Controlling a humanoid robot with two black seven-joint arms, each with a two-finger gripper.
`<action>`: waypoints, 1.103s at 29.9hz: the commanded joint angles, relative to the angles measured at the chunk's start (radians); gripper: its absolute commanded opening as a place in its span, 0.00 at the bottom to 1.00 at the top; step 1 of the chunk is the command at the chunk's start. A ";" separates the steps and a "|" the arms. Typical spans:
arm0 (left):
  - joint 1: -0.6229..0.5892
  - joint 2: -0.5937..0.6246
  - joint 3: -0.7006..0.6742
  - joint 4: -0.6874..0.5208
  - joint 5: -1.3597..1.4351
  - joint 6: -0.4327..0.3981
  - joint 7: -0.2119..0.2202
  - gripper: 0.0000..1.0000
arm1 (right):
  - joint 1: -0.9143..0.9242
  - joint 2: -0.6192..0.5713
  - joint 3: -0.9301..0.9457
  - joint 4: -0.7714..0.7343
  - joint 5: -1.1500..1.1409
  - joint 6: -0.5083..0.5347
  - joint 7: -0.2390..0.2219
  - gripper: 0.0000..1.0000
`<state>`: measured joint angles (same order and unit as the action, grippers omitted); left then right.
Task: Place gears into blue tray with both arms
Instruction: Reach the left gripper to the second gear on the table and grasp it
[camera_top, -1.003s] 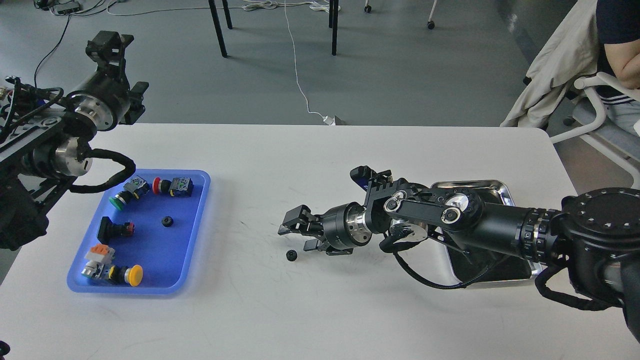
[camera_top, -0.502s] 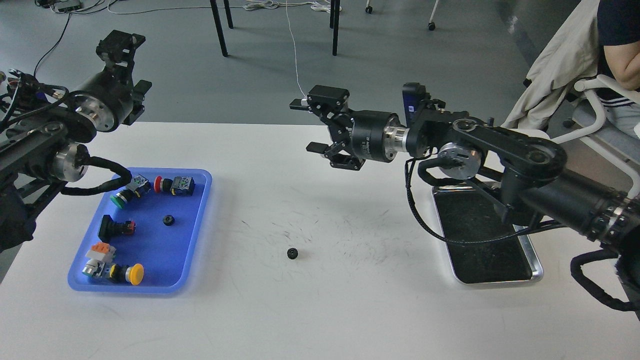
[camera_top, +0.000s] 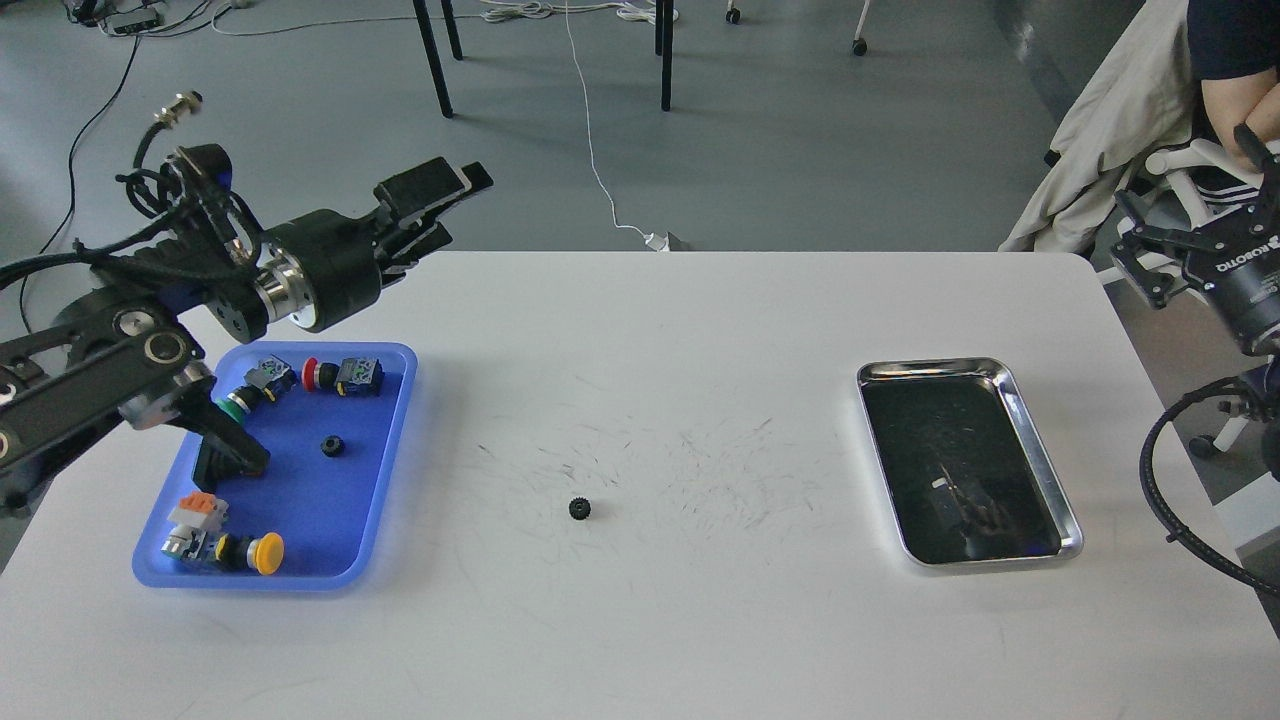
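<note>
Nearest you, a tiny black toothed gear lies loose on the white table. At nine o'clock from it, the flat blue plastic tray holds a second black gear among coloured push-button switches; your left arm hides part of one. At three o'clock, the shiny silver metal tray holds nothing. Farther off, your left gripper hovers with fingers parted, empty. Your right gripper, half cut off, is splayed wide.

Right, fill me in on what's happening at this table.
A two-armed robot is sorting gears into the blue tray. One gear already lies in the tray among push-button switches; another gear sits on the bare table mid-way, held by nothing. The left pincer hangs above the table's far left edge. The right pincer is off past the table's right side, beyond the silver tray.
</note>
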<state>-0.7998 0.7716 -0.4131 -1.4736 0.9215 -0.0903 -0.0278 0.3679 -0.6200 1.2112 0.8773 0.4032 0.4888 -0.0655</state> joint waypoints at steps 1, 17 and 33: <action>0.008 -0.027 0.094 -0.054 0.294 0.017 0.006 0.98 | -0.056 0.061 0.004 -0.115 0.162 0.000 -0.002 0.97; 0.235 -0.147 0.226 -0.014 1.121 0.148 0.023 0.97 | -0.041 0.144 -0.091 -0.110 0.175 0.000 -0.002 0.97; 0.307 -0.284 0.214 0.104 1.214 0.192 0.020 0.91 | 0.045 0.144 -0.177 -0.110 0.140 0.000 0.000 0.98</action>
<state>-0.4989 0.5063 -0.1982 -1.3882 2.1248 0.0995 -0.0083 0.4118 -0.4742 1.0350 0.7677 0.5446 0.4888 -0.0661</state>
